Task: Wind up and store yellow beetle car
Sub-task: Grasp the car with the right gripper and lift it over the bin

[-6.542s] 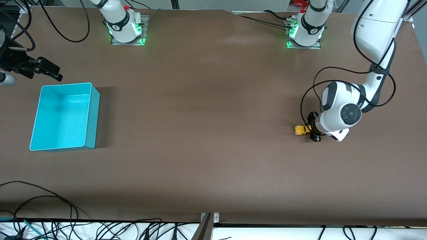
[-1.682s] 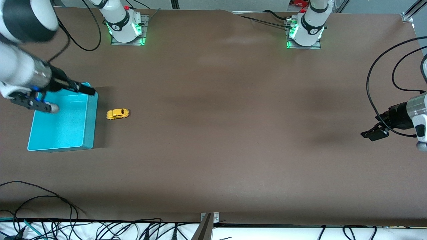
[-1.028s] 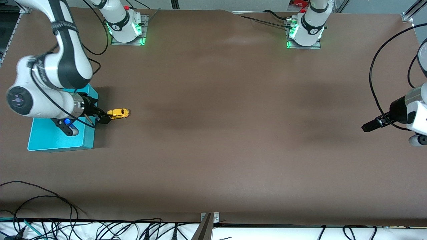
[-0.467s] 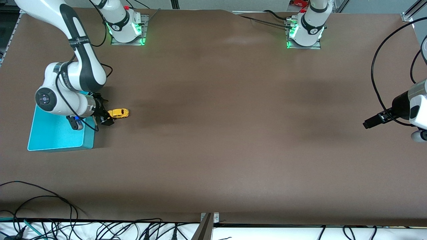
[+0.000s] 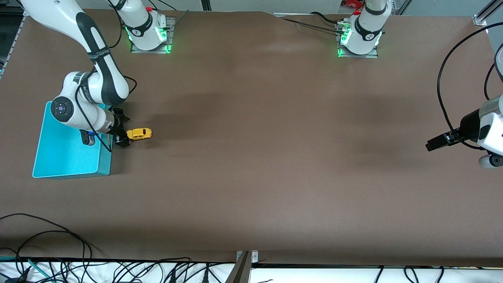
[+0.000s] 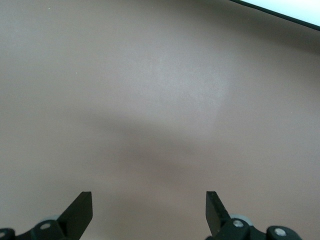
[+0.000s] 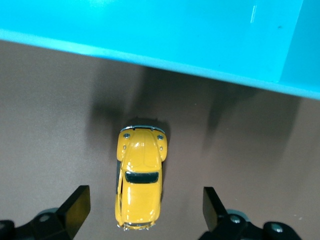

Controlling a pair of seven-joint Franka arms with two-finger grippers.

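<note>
The yellow beetle car point(image 5: 138, 134) stands on the brown table beside the turquoise bin point(image 5: 59, 157), on the side toward the left arm's end. My right gripper point(image 5: 124, 136) is low over the table at the car, open. In the right wrist view the car point(image 7: 140, 175) lies partly between the two fingertips point(image 7: 77, 205) with a gap on each side, and the bin's wall point(image 7: 150, 30) is just past it. My left gripper point(image 5: 433, 145) waits open and empty over bare table at the left arm's end; it also shows in the left wrist view point(image 6: 149, 210).
Cables hang along the table edge nearest the front camera point(image 5: 78, 267). The two arm bases point(image 5: 147, 35) point(image 5: 359, 37) stand at the edge farthest from the front camera. Brown table top spans the space between the arms.
The car, once at my left gripper, has stood beside the bin for the last frames. My right arm swung over the bin and brought its open gripper round the car. The left arm rose and opened its gripper.
</note>
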